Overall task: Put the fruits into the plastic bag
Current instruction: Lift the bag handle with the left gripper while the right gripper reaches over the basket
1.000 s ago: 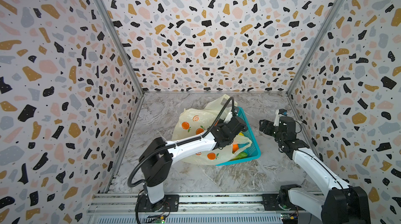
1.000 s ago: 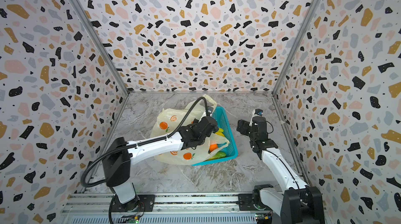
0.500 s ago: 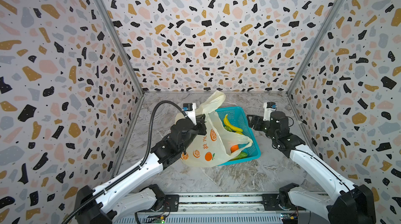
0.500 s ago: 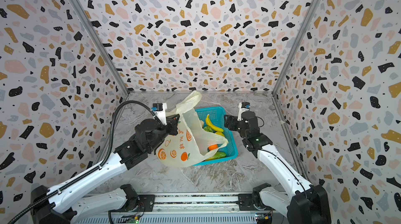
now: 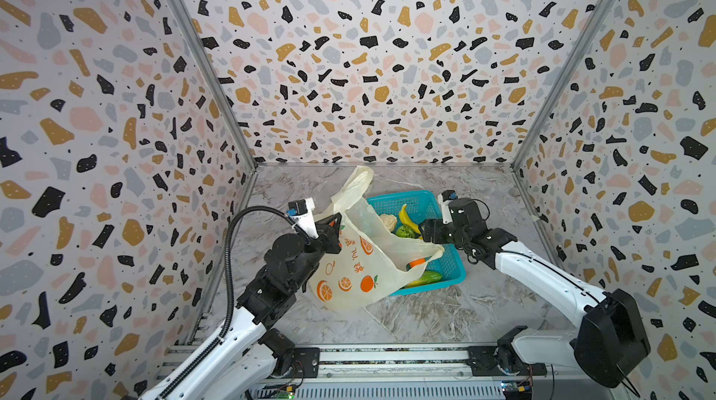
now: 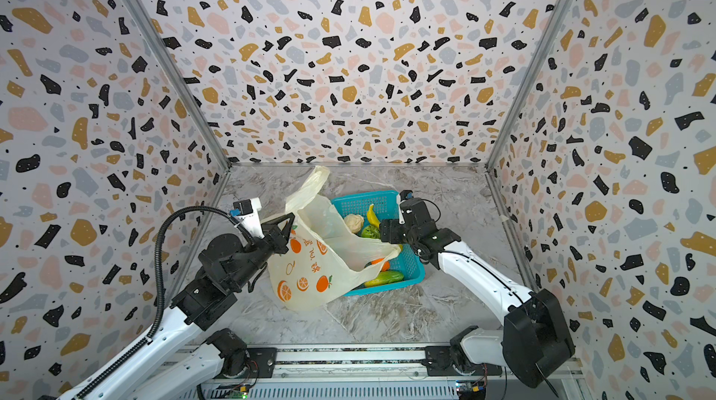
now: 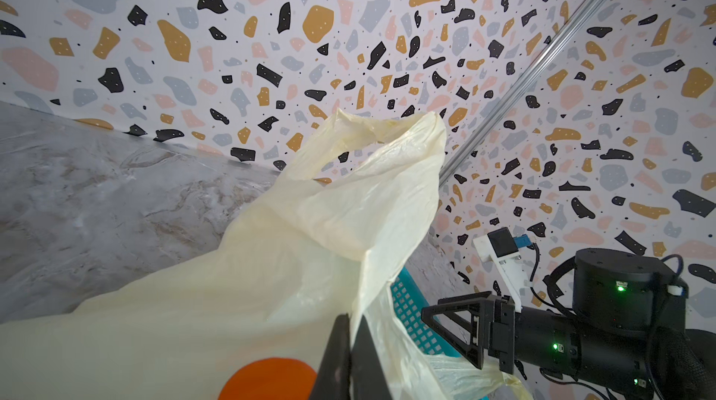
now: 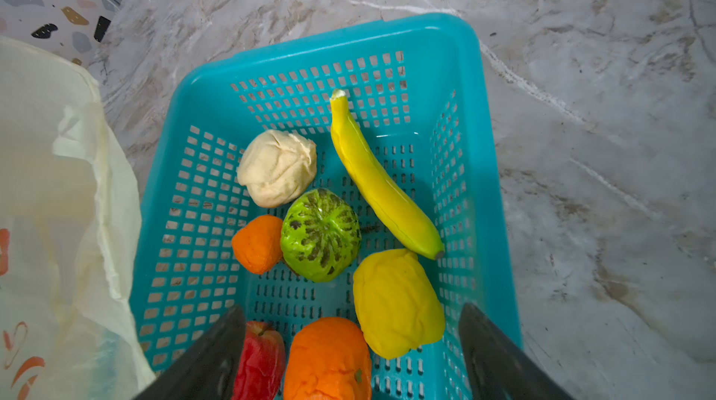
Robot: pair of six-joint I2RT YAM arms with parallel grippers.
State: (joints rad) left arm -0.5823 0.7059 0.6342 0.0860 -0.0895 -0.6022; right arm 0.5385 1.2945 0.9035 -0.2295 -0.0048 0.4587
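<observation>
Beside the teal perforated basket [image 8: 426, 33], left gripper [image 7: 353, 320] clamps the pale-yellow plastic bag [image 5: 348, 274]; right gripper [image 8: 348, 311] gapes empty over the basket.

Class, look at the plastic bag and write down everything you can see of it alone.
The plastic bag is thin, crinkled, translucent pale-yellow film printed with orange fruits and orange characters. It has two loop handles: one stands up toward the back wall, the other drapes over the teal basket. The left gripper is shut on its rim, holding the mouth up and open toward the basket. Its bottom rests on the marble table, its side against the basket.
</observation>
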